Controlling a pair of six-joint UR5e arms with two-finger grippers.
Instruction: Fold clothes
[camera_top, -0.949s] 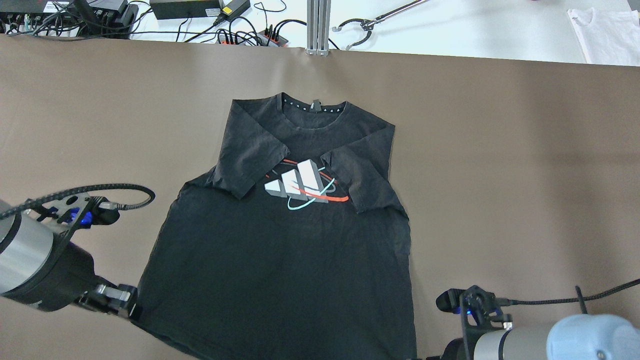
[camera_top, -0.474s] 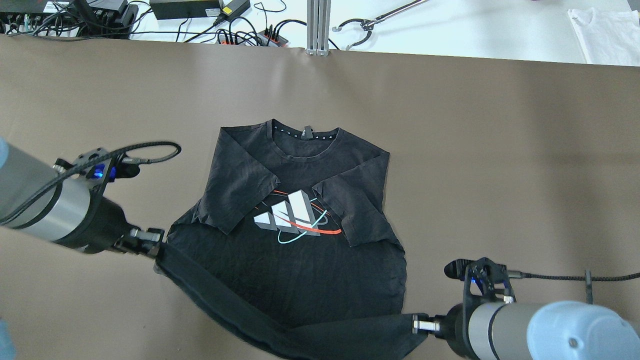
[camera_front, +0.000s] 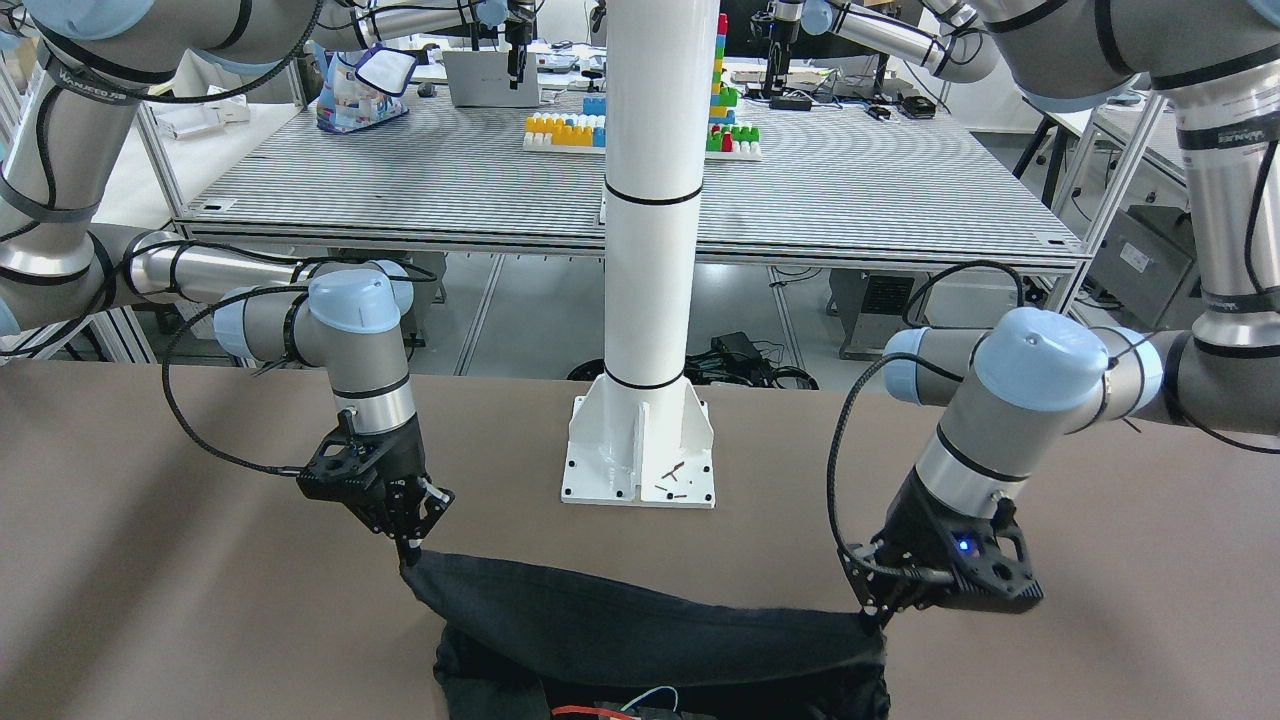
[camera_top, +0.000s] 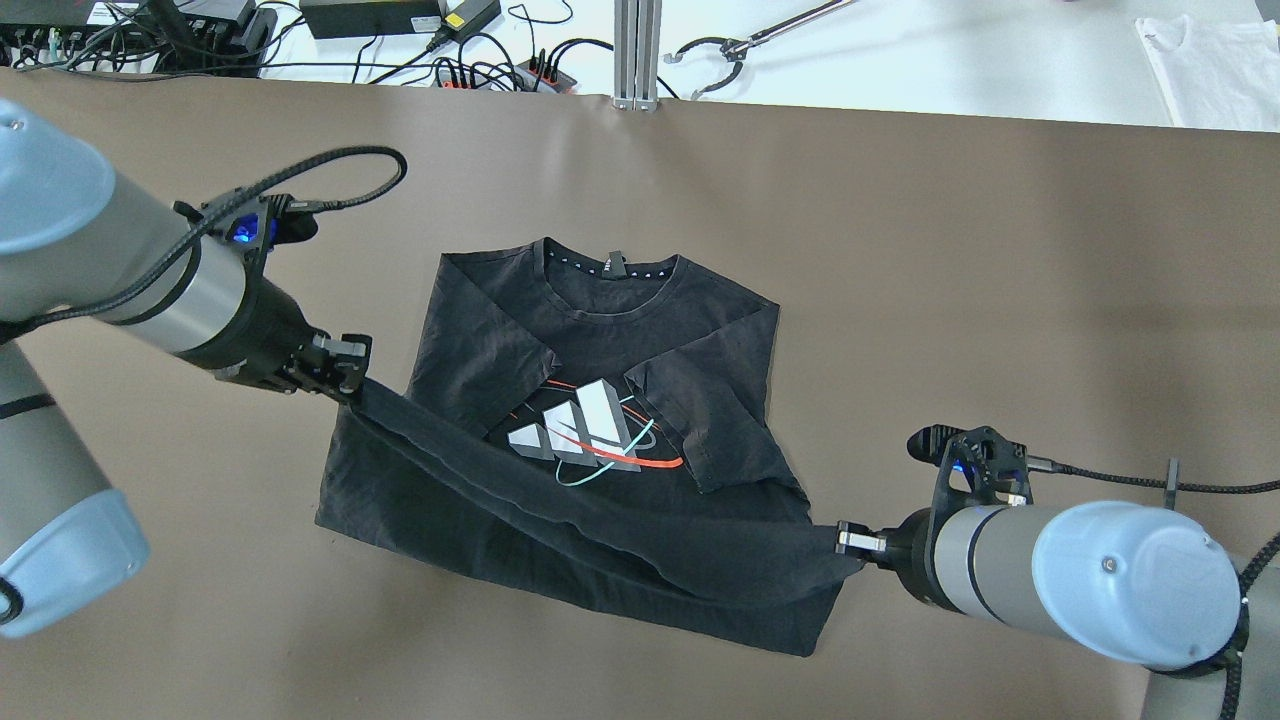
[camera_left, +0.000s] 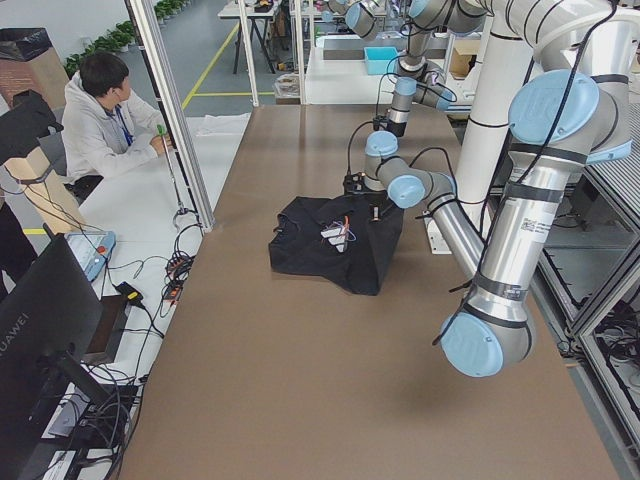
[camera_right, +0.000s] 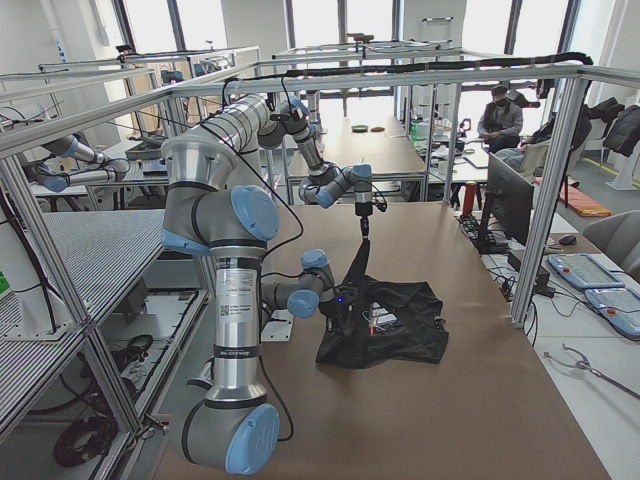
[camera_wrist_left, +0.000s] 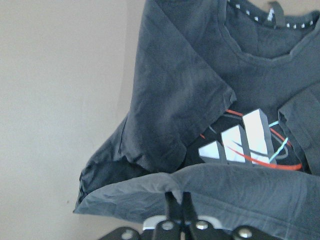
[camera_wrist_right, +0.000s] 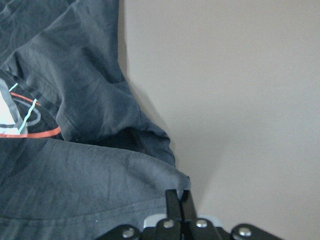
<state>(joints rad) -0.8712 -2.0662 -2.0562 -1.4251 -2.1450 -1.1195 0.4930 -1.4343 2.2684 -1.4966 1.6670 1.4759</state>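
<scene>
Black t-shirt (camera_top: 600, 320) sits mid-frame in the overhead view on the brown surface (camera_top: 1000, 250), sleeves folded inward. Its bottom hem is held up, strung between left gripper (camera_top: 350, 388) and right gripper (camera_top: 842, 540). Both are clamped on the fabric, and the front, overhead and wrist views show that pinch clearly.

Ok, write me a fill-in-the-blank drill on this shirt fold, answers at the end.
The left gripper is shut on the T-shirt's raised bottom ____. The right gripper is ____ on that same part. The chest logo has ____ white bars. The T-shirt's colour is ____.
Missing words: hem; shut; three; black.
</scene>
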